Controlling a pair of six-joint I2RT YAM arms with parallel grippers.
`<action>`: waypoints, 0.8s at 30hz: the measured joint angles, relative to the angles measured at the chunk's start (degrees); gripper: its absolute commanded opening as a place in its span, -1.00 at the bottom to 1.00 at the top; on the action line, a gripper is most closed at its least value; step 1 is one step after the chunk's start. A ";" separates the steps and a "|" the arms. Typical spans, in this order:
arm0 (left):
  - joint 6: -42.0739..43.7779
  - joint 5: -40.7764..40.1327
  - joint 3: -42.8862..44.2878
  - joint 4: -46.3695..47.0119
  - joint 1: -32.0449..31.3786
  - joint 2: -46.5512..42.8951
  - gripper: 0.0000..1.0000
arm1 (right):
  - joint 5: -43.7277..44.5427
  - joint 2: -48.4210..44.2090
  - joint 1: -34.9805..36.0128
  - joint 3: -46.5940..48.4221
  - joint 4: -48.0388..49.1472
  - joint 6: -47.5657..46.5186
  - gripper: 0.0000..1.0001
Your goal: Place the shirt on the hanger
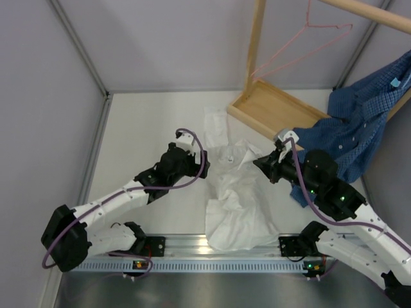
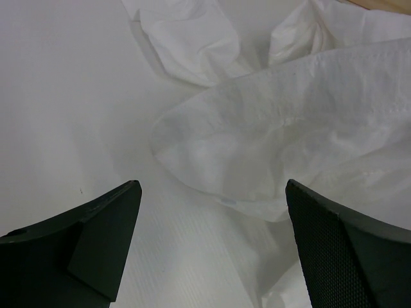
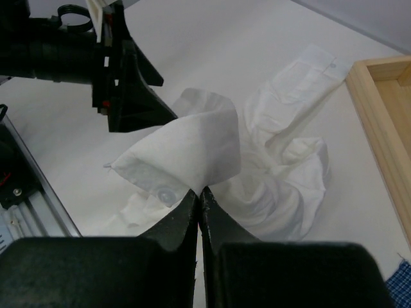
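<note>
The white shirt [image 1: 236, 192] lies crumpled on the table between my arms. My right gripper [image 3: 200, 190] is shut on a fold of the shirt [image 3: 192, 151] near a button and holds it lifted off the table; in the top view it [image 1: 262, 163] sits at the shirt's right edge. My left gripper [image 2: 212, 205] is open and empty, its jaws wide apart well above the table, with a rounded edge of the shirt [image 2: 270, 141] in front of it. It [image 1: 200, 156] is at the shirt's left edge. The pink hanger [image 1: 302, 45] hangs from the wooden rack at the back.
A light wooden rack [image 1: 273, 106] with a tray base stands at the back right. A blue checked shirt [image 1: 359, 128] hangs over its right side, close to my right arm. Grey walls [image 1: 51, 96] enclose the table. A metal rail [image 1: 212, 256] runs along the near edge.
</note>
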 measured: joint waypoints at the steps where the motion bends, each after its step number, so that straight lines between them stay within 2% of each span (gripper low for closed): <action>1: 0.98 0.02 0.87 0.44 0.55 1.01 0.96 | -0.55 0.00 0.00 0.00 -0.02 0.00 -1.00; 5: 4.20 7.06 5.66 1.68 6.56 6.08 0.93 | -4.24 -0.28 0.00 0.00 -0.09 -0.04 -1.00; 10: 5.95 26.23 7.96 4.48 18.25 12.26 0.87 | -6.91 -2.27 0.00 0.00 -0.11 -0.33 -1.00; 16: 8.24 47.95 8.24 4.72 19.34 17.29 0.58 | -9.16 -3.28 0.00 0.00 0.07 -0.59 -1.00; 19: 7.82 56.24 7.78 7.06 19.30 18.43 -0.02 | -9.86 -2.71 0.00 0.00 0.09 -0.59 -1.00; 20: 7.67 57.90 7.67 8.02 19.30 18.67 -0.57 | -10.03 -2.47 0.00 0.00 0.11 -0.57 -1.00; 21: 7.19 59.30 7.67 9.01 19.30 18.97 -0.82 | -10.19 -2.45 0.00 0.00 0.17 -0.57 -1.00; 22: 7.13 60.30 7.67 10.01 19.30 19.43 -1.00 | -10.34 -2.40 0.00 0.00 0.28 -0.55 -1.00; 24: 6.88 60.48 7.87 10.56 19.28 20.33 -1.00 | -10.43 -2.51 0.00 0.00 0.44 -0.52 -1.00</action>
